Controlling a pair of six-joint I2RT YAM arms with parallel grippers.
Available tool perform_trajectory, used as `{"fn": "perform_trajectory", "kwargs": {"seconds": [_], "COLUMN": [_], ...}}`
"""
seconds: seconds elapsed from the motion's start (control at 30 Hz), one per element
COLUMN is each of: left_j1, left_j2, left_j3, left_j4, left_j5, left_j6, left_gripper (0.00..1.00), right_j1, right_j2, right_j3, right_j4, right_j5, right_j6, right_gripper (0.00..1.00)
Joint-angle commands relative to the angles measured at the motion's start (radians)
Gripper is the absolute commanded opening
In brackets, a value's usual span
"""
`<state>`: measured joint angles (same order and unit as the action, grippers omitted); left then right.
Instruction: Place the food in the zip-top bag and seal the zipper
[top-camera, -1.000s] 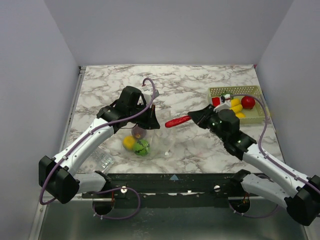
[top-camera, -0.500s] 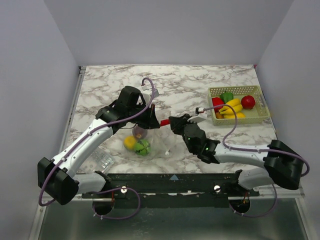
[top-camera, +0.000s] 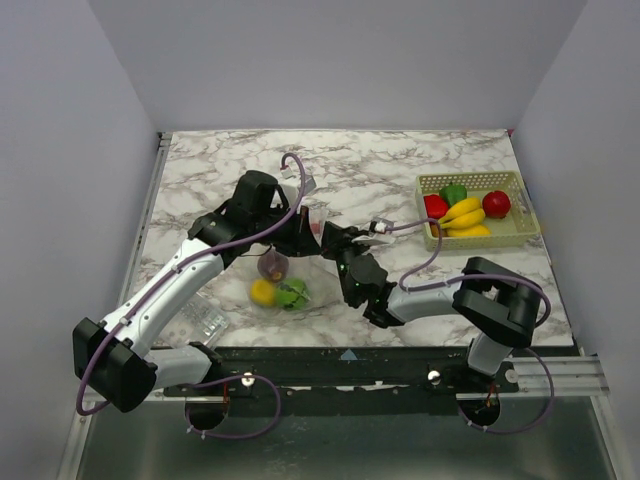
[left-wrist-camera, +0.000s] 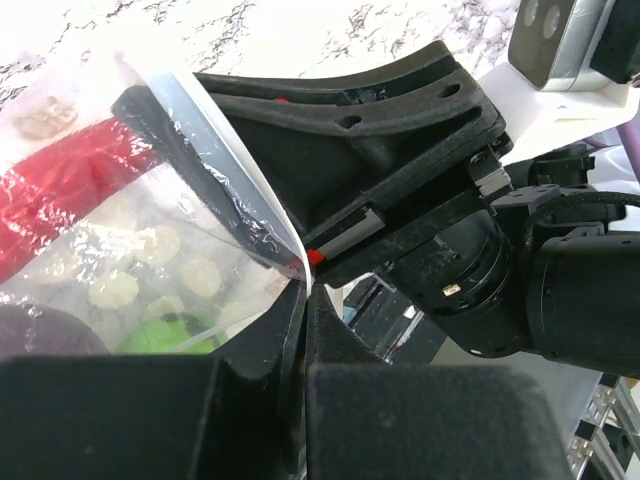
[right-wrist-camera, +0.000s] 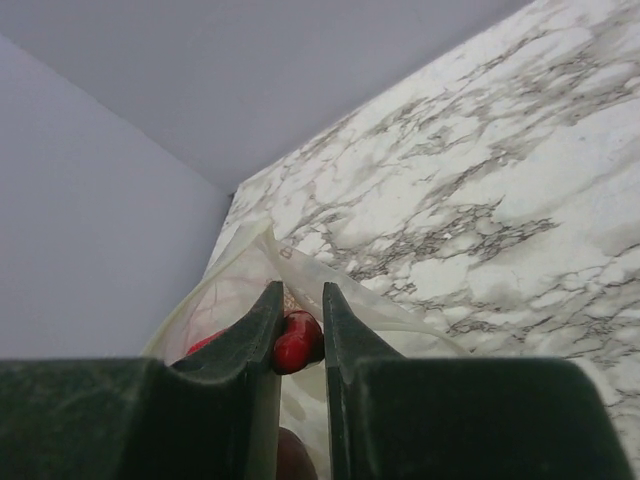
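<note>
Red toy pepper (right-wrist-camera: 297, 342) was clamped between the right jaws, its tip inside the clear bag (left-wrist-camera: 190, 230) mouth. The left jaws were pinched shut on the bag's rim, with a yellow toy (top-camera: 262, 291) and green toy (top-camera: 293, 293) lying inside beneath them.

Food only partly seen
Only a sliver of the red food (right-wrist-camera: 297, 342) shows between the right end effector's (right-wrist-camera: 300, 300) fingers (right-wrist-camera: 255, 340); the left end effector's (left-wrist-camera: 303, 295) blurred near fingers (left-wrist-camera: 150, 420) cut off the green food (left-wrist-camera: 165, 335) inside the zip-top bag (left-wrist-camera: 110, 250).
</note>
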<state>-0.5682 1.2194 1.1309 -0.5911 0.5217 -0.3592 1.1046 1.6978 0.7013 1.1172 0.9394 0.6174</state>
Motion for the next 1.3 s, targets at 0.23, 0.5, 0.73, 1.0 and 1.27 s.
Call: {"fn": "perform_trajectory", "kwargs": {"seconds": [0.23,0.5,0.73,1.0,1.27], "left_j1": [0.030,0.034,0.041,0.045,0.050], "left_j2": [-0.029,-0.033,-0.030,-0.016,0.005], "left_j3": [-0.004,-0.009,-0.011,-0.011,-0.004], "left_j4": [0.027,0.029,0.024,0.025,0.021], "left_j5": [0.049,0.044,0.043,0.057,0.054], "left_j6": [-0.008,-0.008,-0.006,-0.010,-0.009], "left_gripper": [0.00,0.00,0.00,0.00,0.00], "right_j1": [0.003,-0.025,-0.119,-0.451,-0.612], "right_j2": [-0.014,-0.152,-0.276,-0.471,-0.511], "right_j3": [-0.047,-0.050,0.040,0.014,0.098], "right_j4": [0.079,-0.230,-0.752,-1.084,-1.177], "right_j5": [-0.190,-0.176,-0.223,-0.382,-0.626], "right_j6": [-0.017,0.009,0.027,0.016,-0.102], "right_gripper": [0.54,0.54,0.52,0.52,0.53]}}
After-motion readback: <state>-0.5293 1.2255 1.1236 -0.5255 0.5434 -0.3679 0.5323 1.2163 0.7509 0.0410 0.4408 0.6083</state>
